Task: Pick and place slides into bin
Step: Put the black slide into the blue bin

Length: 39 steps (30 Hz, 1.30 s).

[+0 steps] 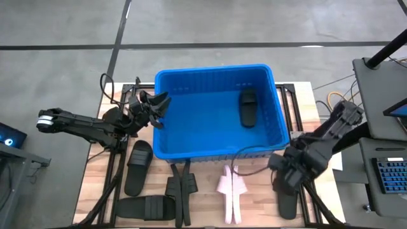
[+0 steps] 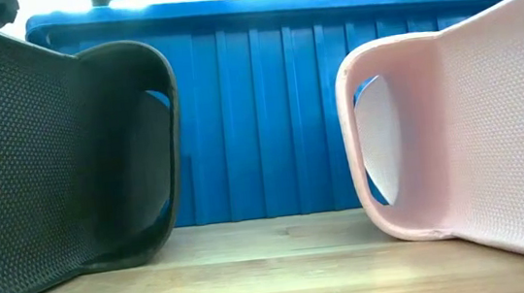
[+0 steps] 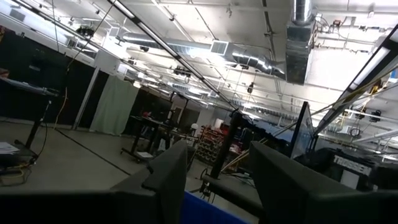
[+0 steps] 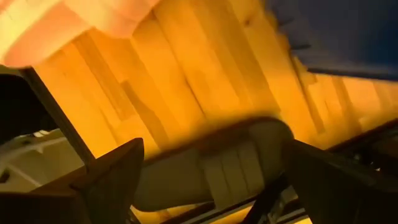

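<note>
Pale wooden table (image 1: pixel 254 213) on a grey floor, wide hall with ceiling ducts beyond. Centre-back on that table, the bin (image 1: pixel 210 151): large, bright blue, ribbed walls, filling the background of the low view (image 2: pixel 258 108).

Left arm stretched in from the table's left side, left gripper (image 1: pixel 160 109) poised at the bin's left rim. Fingers (image 3: pixel 168 180) parted, nothing between them, wrist camera tilted up toward the ceiling. Released, empty.

Right arm reaching in from the right, right gripper (image 1: pixel 286 178) well above the front-right corner of the table. Fingers (image 4: pixel 118 171) spread wide, above a black slide (image 4: pixel 217 168) lying flat on the wood well beneath. Not closed on it; no contact. Same slide (image 1: pixel 287 202) partly hidden under the gripper from above.

Inside the bin, one black slide (image 1: pixel 247 107) lying near the right wall.

Outside, left of the bin's front corner, another black slide (image 1: pixel 138 166) lying flat; a further black one (image 1: pixel 145 207) at the front-left edge. In front of the bin, two pale pink slides (image 1: pixel 229 191) standing on their sides. At table height, one pink slide (image 2: pixel 474 124) facing a black slide (image 2: pixel 49 159), also on edge, well apart, the bin wall behind them.
</note>
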Motion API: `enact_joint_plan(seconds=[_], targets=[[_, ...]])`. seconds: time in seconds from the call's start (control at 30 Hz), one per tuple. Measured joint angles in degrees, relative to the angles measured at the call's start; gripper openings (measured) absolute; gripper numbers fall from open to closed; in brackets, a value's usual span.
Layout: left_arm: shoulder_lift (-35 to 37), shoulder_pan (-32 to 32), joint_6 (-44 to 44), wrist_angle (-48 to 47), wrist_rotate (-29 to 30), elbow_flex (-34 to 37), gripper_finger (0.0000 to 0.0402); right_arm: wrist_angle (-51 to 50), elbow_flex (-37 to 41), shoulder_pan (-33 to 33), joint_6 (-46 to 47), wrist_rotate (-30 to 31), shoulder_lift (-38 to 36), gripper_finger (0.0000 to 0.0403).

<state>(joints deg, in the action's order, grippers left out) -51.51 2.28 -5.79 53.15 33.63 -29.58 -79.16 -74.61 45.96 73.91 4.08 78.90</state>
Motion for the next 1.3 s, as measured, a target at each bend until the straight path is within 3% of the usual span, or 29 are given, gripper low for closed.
enact_joint_plan(seconds=[0.2, 0.3, 0.4, 0.73, 0.93, 1.3], targets=[[0.6, 0.0, 0.0, -0.1, 0.0, 0.0, 0.016, -0.2, 0.2, 7.5, 2.7, -0.7, 5.0, 0.0363], [0.7, 0.0, 0.0, 0.0, 0.0, 0.0, 0.016, 0.1, 0.2, 10.4, -1.5, -6.7, 8.6, 0.0363], [0.4, 0.0, 0.0, 0.0, 0.0, 0.0, 0.016, -0.3, 0.2, 12.3, -1.5, -9.0, 12.3, 0.0363], [-0.1, 0.0, 0.1, 0.0, -0.3, 0.0, 0.016, -3.3, 0.2, 15.6, -3.7, 0.2, 23.0, 0.0363], [-0.5, 0.0, 0.1, 0.0, -0.4, 0.0, 0.016, -9.8, 0.2, 15.7, -5.0, 0.2, 28.9, 0.0363], [-0.6, 0.0, 0.2, -0.1, -0.4, 0.0, 0.016, -10.0, 1.0, 15.8, -4.9, 2.0, 33.8, 0.0349]])
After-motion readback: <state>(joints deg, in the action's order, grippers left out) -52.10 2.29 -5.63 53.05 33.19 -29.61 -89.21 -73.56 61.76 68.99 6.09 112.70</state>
